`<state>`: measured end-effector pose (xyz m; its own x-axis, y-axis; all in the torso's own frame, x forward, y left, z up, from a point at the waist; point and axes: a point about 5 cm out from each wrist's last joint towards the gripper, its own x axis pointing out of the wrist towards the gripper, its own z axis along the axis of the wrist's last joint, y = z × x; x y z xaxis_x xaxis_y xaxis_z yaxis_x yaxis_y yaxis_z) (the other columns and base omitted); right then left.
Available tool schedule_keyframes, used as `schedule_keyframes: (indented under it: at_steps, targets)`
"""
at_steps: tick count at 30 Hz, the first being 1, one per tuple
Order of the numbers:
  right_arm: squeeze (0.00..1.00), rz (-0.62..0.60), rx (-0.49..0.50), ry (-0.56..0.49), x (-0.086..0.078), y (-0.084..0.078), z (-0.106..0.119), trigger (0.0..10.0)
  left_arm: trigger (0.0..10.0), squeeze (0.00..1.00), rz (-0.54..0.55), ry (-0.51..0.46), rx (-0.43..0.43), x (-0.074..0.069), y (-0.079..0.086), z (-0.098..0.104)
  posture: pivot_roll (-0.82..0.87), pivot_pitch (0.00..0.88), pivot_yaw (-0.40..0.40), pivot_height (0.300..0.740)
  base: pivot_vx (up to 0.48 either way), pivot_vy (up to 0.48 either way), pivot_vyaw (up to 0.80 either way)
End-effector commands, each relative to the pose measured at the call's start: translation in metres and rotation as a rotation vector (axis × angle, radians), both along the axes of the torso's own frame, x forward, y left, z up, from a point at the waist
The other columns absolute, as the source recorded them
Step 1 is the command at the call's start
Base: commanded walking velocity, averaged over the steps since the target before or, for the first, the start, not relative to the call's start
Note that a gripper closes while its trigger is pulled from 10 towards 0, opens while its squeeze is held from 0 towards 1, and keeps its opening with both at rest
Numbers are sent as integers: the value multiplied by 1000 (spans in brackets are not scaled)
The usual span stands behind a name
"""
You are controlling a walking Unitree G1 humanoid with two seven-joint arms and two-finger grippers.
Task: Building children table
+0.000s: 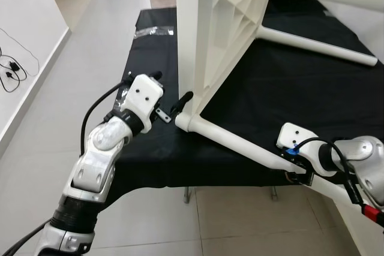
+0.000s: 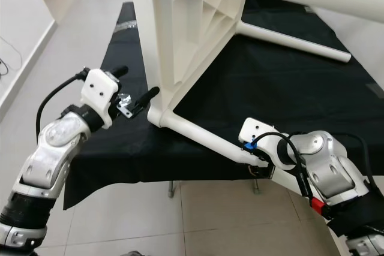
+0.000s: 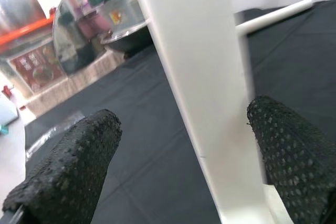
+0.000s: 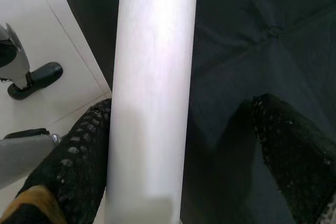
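From the left eye, the white plastic children's table stands tipped on its edge on the black cloth-covered work surface, ribbed underside showing. One long white round leg runs out from its lower corner toward the robot, another juts out behind. The left gripper sits right at that lower corner. The right gripper is low on the near leg by the cloth's edge.

From the right eye, same layout: three legs look fitted. Any fourth is out of sight, so I judge the build only partway.

Left wrist: the two black fingers are spread wide, one on each side of the table's white edge, with a gap to each, so nothing is gripped.

Right wrist: fingers wide apart too; one lies against the white leg, the other stands clear, so it's a brace, not a clamp.

Room: pale tiled floor, white wall with dangling cables, and shiny lidded metal pots beyond the cloth.
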<state>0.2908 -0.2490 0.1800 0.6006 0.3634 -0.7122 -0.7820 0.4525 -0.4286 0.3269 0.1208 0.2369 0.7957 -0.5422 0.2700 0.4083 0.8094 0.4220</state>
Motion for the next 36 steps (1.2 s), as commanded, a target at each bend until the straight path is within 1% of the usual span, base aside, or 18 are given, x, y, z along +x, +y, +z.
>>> schedule_keyframes:
  at_steps: [1, 3, 4, 6, 14, 16, 18, 21, 23, 25, 27, 29, 30, 31, 33, 34, 35, 36]
  targets:
    - [0, 28, 18, -27, 1, 8, 7, 10000, 10000, 0, -4, -5, 19, 9, -5, 0, -13, 146, 34, 740, 0, 0, 0]
    - [0, 31, 20, -29, 1, 9, 8, 10000, 10000, 0, -26, -11, 15, 20, -15, 7, -23, 148, 43, 740, 0, 0, 0]
    - [0, 31, 20, -29, 1, 9, 8, 10000, 10000, 0, -26, -11, 15, 20, -15, 7, -23, 148, 43, 740, 0, 0, 0]
    - [0, 33, 25, -29, 0, 11, 8, 10000, 10000, 0, -43, -14, 11, 28, -23, 11, -26, 149, 48, 740, 0, 0, 0]
    - [0, 42, 33, -24, -3, 14, 7, 10000, 10000, 0, -66, 3, -24, 41, -38, 16, -26, 152, 54, 740, 0, 0, 0]
    - [0, 44, 32, -22, -4, 14, 7, 10000, 10000, 0, -100, 20, -54, 46, -44, 20, -32, 156, 58, 740, 0, 0, 0]
    - [0, 45, 34, -21, -5, 15, 7, 10000, 10000, 0, -146, 39, -80, 47, -49, 22, -33, 157, 58, 740, 0, 0, 0]
    - [0, 44, 34, -21, -5, 15, 7, 10000, 10000, 0, -223, 51, -146, 44, -54, 27, -34, 161, 60, 740, 0, 0, 0]
    - [0, 43, 33, -21, -5, 15, 8, 10000, 10000, 0, -253, 46, -156, 41, -57, 29, -33, 161, 59, 740, 0, 0, 0]
    - [0, 43, 35, -19, -6, 15, 7, 10000, 10000, 0, -220, 27, -154, 42, -54, 30, -30, 162, 55, 740, 0, 0, 0]
    - [0, 43, 35, -19, -6, 15, 7, 10000, 10000, 0, -220, 27, -154, 42, -54, 30, -30, 162, 55, 740, 0, 0, 0]
    - [0, 45, 36, -18, -5, 16, 7, 10000, 10000, 0, -125, -13, -167, 48, -44, 35, -29, 163, 53, 740, 0, 0, 0]
    - [0, 45, 36, -18, -5, 16, 7, 10000, 10000, 0, -125, -13, -167, 48, -44, 35, -29, 163, 53, 740, 0, 0, 0]
    - [0, 46, 37, -19, -5, 17, 7, 10000, 10000, 0, -90, -27, -179, 51, -40, 38, -29, 163, 53, 740, 0, 0, 0]
    - [0, 47, 38, -19, -5, 17, 7, 10000, 10000, 0, -70, -37, -187, 53, -38, 40, -29, 163, 53, 740, 0, 0, 0]
    - [0, 49, 39, -20, -5, 18, 7, 10000, 2745, 0, -43, -41, -193, 56, -34, 43, -30, 161, 52, 740, 0, 0, 0]
    - [0, 50, 40, -20, -5, 18, 7, 10000, 0, 0, -19, -42, -193, 58, -32, 44, -30, 161, 52, 740, 0, 0, 0]
    - [0, 52, 42, -20, -5, 19, 7, 10000, 0, 0, 6, -41, -191, 60, -29, 44, -35, 161, 54, 740, 0, 0, 0]
